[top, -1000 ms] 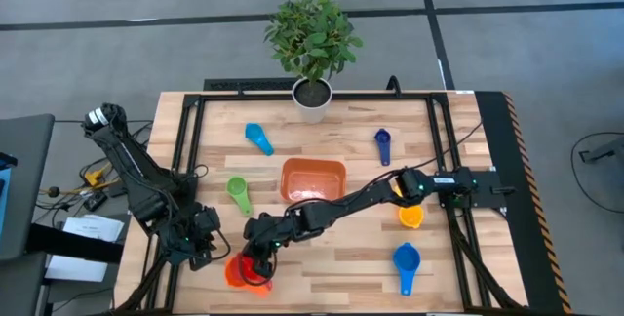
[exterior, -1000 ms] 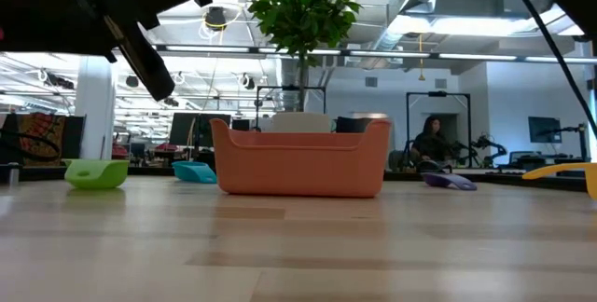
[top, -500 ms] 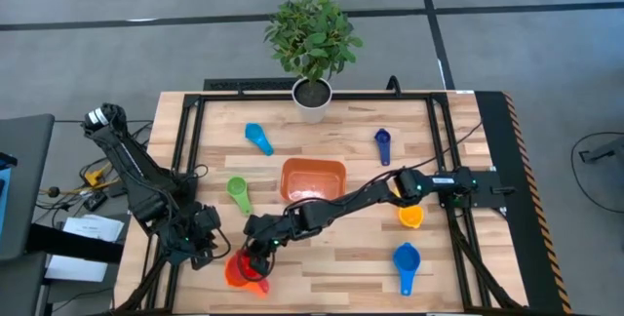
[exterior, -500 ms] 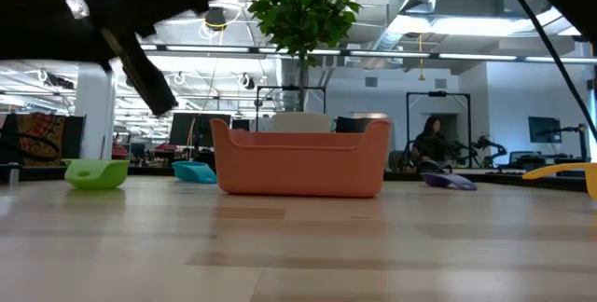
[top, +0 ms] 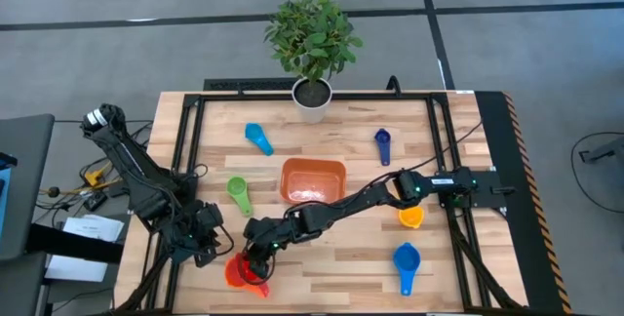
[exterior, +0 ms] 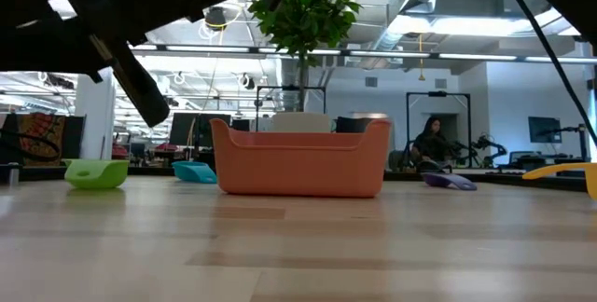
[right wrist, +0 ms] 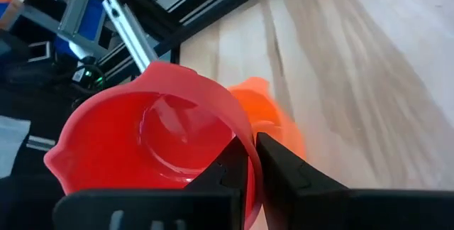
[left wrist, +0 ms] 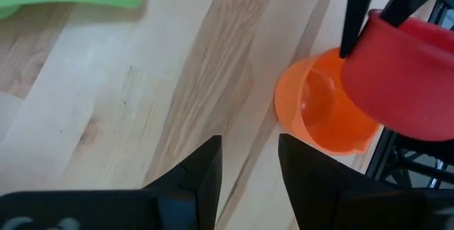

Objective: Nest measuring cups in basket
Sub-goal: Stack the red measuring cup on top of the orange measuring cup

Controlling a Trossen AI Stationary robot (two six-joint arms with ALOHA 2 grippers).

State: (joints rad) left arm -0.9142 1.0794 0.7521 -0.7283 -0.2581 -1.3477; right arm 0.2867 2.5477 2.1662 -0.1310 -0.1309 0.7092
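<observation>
My right gripper (top: 258, 260) reaches across to the table's near left and is shut on a red measuring cup (left wrist: 404, 81). That cup hangs just over an orange cup (left wrist: 316, 113), which stands on the wood. My left gripper (left wrist: 248, 180) waits open beside them, a little toward the left edge, with nothing between its fingers. The orange basket (top: 313, 179) stands at mid-table. On the table around it lie green (top: 238, 194), light blue (top: 258, 138), navy (top: 382, 143), blue (top: 406, 262) and orange-yellow (top: 410, 217) cups. My right gripper has the red cup by its rim wall (right wrist: 240, 136), with one finger (right wrist: 225, 174) inside the bowl and the other finger (right wrist: 285, 167) outside. The fingers come slanting down from the table's right. The cup is off the table; whether it touches the orange cup below I cannot tell.
A white plant pot (top: 312, 97) with a leafy plant stands at the far edge. Black frame rails (top: 185, 150) run along the table's sides. Bare wood lies near the front edge between the red cup and the blue cup.
My right gripper has rolled a little about its own pointing line, turning the red cup with it over the orange cup. Its hold is unchanged.
</observation>
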